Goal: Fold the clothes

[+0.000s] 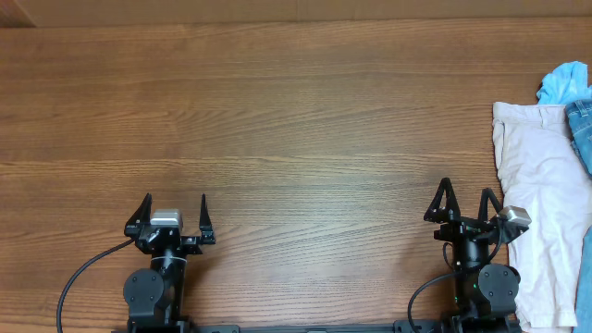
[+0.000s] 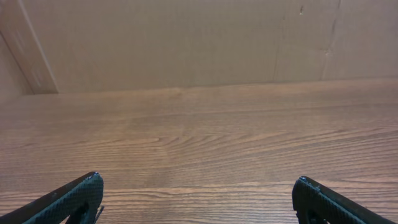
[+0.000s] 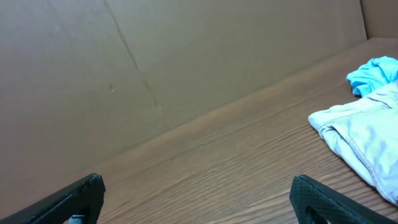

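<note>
Clothes (image 1: pixel 555 153) sit in a heap at the far right edge of the bench (image 1: pixel 277 120), w/ nothing folded yet. The biggest is a white piece (image 1: pixel 536 222), long and thin, running from the back of the bench toward the robot. A light blue top (image 1: pixel 564 83) peeks out behind it, and a denim piece (image 1: pixel 581 129) shows at the very edge (the rest is cut off, can't see it). The right gripper (image 1: pixel 465 190) is just beside the white piece, which lies to its right. Its fingers are wide apart, holding nothing. The left gripper (image 1: pixel 175 202) is well apart from the heap, way over on the other side, fingers apart too & empty. I'd guess the right arm should go first, reaching right to drag the white piece to the middle.
</note>
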Robot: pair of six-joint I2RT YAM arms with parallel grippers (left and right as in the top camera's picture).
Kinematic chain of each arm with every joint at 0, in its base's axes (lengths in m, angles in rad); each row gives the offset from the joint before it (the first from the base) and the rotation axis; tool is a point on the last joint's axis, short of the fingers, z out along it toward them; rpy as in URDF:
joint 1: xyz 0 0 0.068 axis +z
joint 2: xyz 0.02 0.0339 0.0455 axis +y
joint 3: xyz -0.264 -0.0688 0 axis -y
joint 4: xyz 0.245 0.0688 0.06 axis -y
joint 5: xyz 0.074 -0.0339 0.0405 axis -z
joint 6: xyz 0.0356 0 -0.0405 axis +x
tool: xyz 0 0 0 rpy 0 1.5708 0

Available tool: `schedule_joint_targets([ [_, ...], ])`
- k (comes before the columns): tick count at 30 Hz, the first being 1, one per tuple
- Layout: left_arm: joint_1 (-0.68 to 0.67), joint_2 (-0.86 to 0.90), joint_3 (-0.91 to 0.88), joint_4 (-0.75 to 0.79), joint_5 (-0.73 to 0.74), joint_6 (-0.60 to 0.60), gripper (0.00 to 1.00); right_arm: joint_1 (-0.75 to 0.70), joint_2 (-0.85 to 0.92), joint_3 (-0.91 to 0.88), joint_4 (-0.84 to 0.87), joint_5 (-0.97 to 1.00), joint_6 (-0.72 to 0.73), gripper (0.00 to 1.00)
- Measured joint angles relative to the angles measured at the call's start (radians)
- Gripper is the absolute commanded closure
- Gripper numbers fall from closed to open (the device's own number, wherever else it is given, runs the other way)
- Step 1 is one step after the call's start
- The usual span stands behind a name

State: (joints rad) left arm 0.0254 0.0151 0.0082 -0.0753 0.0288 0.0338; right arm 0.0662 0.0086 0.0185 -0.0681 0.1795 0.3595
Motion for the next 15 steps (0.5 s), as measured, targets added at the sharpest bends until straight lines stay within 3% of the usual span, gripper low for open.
schedule_joint_targets([
  [8,0.000,0.000,0.000,0.000,0.000,0.000,0.00,0.000,0.011,0.019,-0.113,-0.109,-0.152,0.00],
  [15,0.000,0.000,0.000,0.000,0.000,0.000,0.00,0.000,0.015,0.194,-0.257,-0.121,-0.179,0.00],
])
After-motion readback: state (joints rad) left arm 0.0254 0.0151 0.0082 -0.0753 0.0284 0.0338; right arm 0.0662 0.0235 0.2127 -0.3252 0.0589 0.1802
